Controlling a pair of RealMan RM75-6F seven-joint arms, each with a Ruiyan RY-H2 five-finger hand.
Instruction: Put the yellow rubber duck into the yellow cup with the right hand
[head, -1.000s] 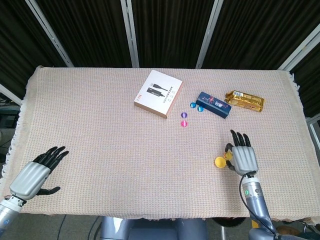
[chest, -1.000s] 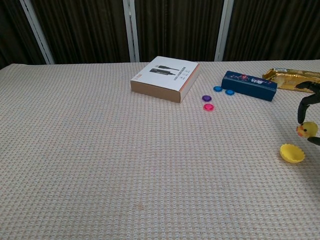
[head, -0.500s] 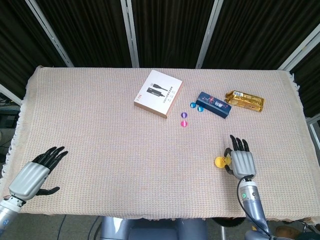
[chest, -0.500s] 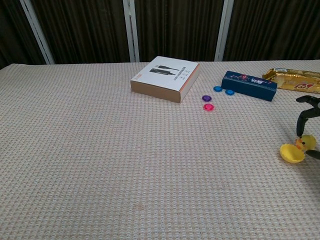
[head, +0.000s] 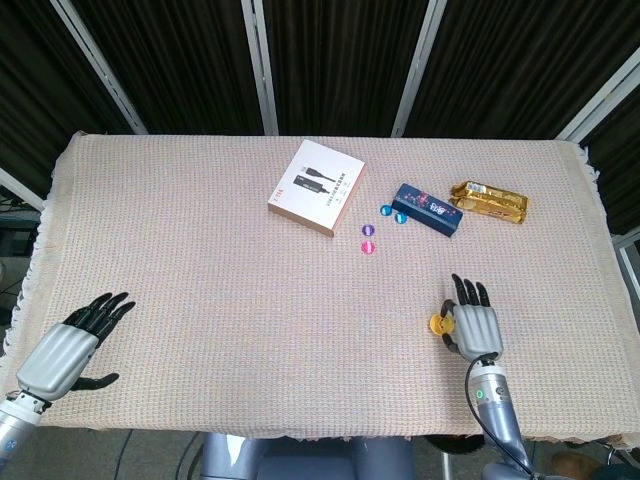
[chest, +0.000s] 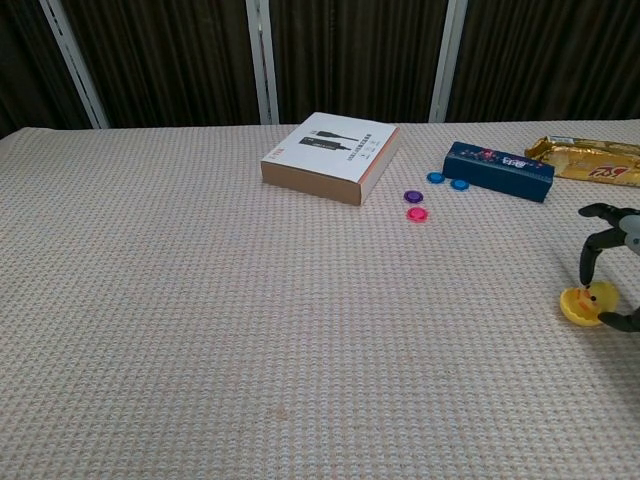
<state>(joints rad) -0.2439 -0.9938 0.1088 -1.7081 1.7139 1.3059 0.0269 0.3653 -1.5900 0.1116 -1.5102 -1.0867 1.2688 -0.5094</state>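
Observation:
The yellow rubber duck (chest: 601, 297) sits low in the small yellow cup (chest: 575, 308) in the table's front right part. My right hand (chest: 612, 262) is over them, and the duck is pinched between a curved finger on its left and the thumb beneath it. From the head view the duck and the cup both show between the right hand's finger and thumb. My left hand (head: 70, 349) rests open at the front left corner, far from both objects.
A white box (head: 316, 187) lies at centre back. Right of it are a dark blue box (head: 427, 210) and a gold snack packet (head: 488, 200). Several small coloured discs (head: 368, 238) lie between the boxes. The table's edge runs well to the right of the cup.
My right hand has moved left and down with the duck, from beside and above the cup to the cup's mouth. The left hand has stayed still.

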